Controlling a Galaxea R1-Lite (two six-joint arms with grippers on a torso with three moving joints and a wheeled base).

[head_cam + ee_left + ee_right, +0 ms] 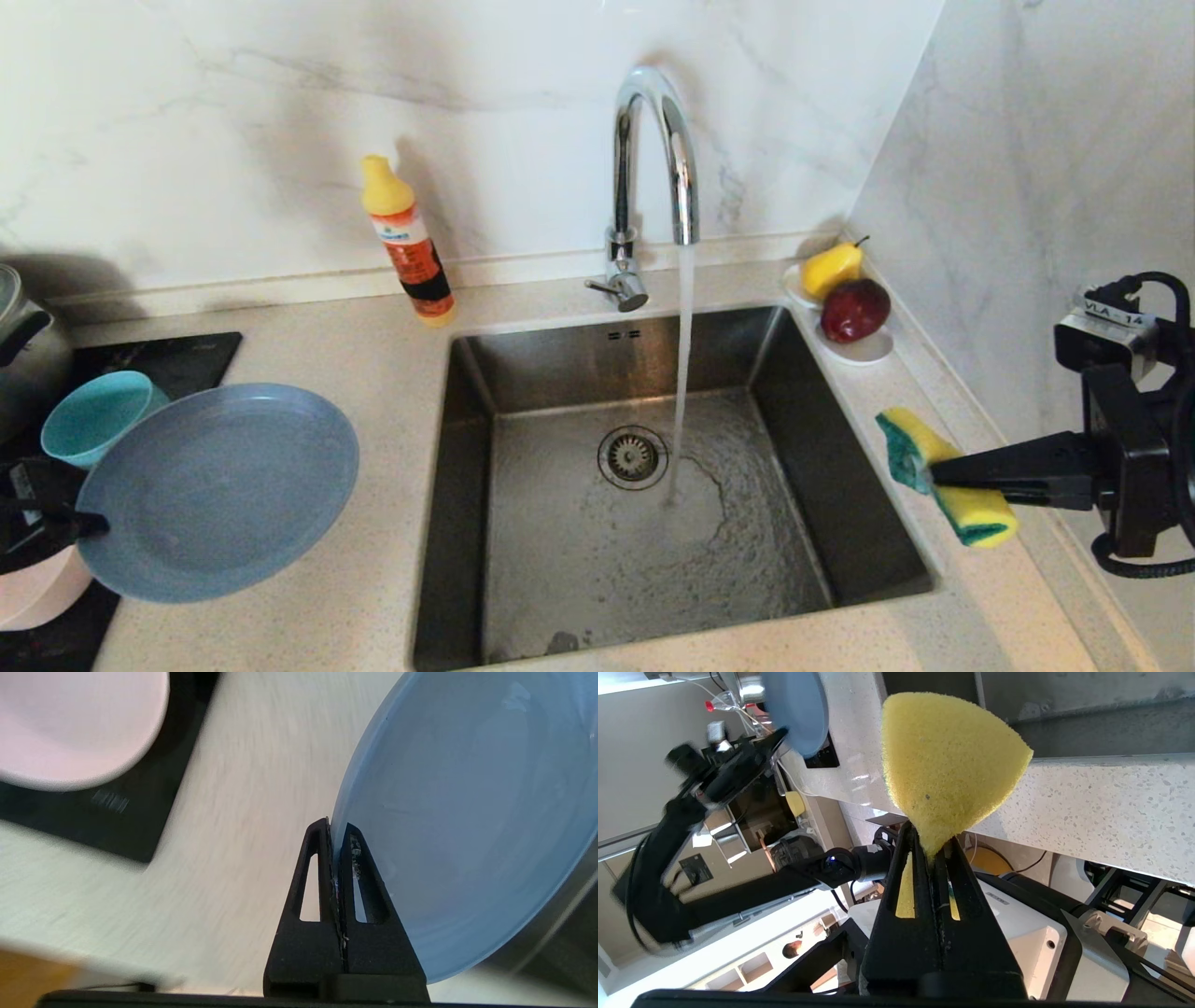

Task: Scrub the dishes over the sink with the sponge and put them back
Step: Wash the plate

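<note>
**A:** Water runs from the curved chrome tap into the steel sink, landing just beside the round drain; what are the arms doing?

**B:** The left gripper, at the left edge of the counter, is clamped on the rim of the slate-blue plate; the plate is tilted above the pale counter, left of the sink.

**A:** And the other dishes?

**B:** The teal bowl sits behind the plate; the pink bowl shows at the near left corner, on a black hob.

**A:** The sponge?

**B:** The right gripper pinches the yellow and green sponge at its narrow middle, above the sink's right rim.

**A:** Anything else?

**B:** An orange bottle stands by the wall; a pear and a red fruit lie on two white saucers at the far right corner.
</note>
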